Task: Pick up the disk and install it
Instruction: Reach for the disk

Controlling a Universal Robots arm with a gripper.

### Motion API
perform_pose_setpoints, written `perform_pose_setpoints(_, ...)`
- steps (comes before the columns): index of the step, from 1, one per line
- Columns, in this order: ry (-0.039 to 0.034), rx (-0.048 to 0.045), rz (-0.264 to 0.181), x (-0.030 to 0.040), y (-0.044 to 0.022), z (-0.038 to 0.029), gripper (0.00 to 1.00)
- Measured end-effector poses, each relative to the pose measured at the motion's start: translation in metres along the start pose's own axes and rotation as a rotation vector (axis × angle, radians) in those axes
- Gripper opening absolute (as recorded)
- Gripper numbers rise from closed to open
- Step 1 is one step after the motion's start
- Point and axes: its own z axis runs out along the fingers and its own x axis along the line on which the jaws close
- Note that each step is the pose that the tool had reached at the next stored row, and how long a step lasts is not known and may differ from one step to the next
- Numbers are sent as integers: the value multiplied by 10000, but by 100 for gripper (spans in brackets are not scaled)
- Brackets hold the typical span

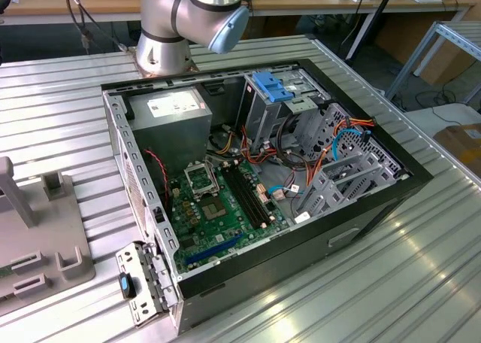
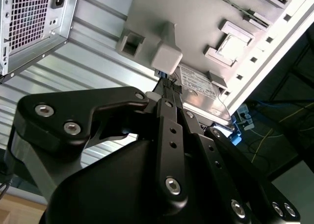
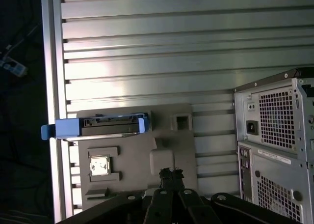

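The whole thing sits on a ribbed silver aluminium table (image 1: 391,283). In the exterior view an open black-and-grey desktop computer case (image 1: 353,234) lies on its side in the middle, showing its green motherboard (image 1: 218,207), a grey power-supply box with a white label (image 1: 174,111) and a bright blue plastic bracket (image 1: 272,86) up at the drive cage. The arm's silver and pale-blue joint (image 1: 197,12) stands behind the case, and a flat grey plastic fixture tray (image 1: 45,245) lies at the exterior view's left. In the second wrist view the black gripper (image 2: 168,82) hangs over that tray with its 2 fingers pressed together and nothing between them. Just past the tips is the disk (image 2: 198,84), dark grey metal with a white label, not touched. In the first wrist view the disk (image 3: 100,126) shows its blue frame and sits in the tray at the end by the table's edge. A small square silver chip (image 3: 99,166) sits in a pocket beside it, and the case's vented rear stands well apart.
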Motion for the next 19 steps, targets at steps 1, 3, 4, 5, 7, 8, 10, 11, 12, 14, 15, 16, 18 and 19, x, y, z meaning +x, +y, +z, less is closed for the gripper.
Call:
perform_pose_setpoints(1,0,0,0,26,-2,-1,11)
perform_pose_setpoints(3,1,1,-1,89,-7,-2,11)
perform_pose_setpoints(4,0,0,-1,133,-10,-1,11)
perform_pose_setpoints(5,0,0,-2,188,-15,-1,11)
perform_pose_setpoints(7,0,0,0,249,-19,0,11)
perform_pose_setpoints(8,1,1,0,285,-22,-1,11)
perform_pose_setpoints(10,0,0,-1,358,-27,0,11)
perform_pose_setpoints(11,1,0,0,385,-29,0,11)
perform_pose_setpoints(12,1,0,0,409,-31,0,11)
perform_pose_setpoints(14,1,1,-1,464,-36,0,11)
perform_pose_setpoints(15,1,0,-1,485,-37,1,11)
perform_pose_setpoints(16,0,0,-1,543,-42,2,11)
perform_pose_setpoints(18,0,1,0,659,-50,3,11)
perform_pose_setpoints(19,1,0,0,688,-53,3,11)
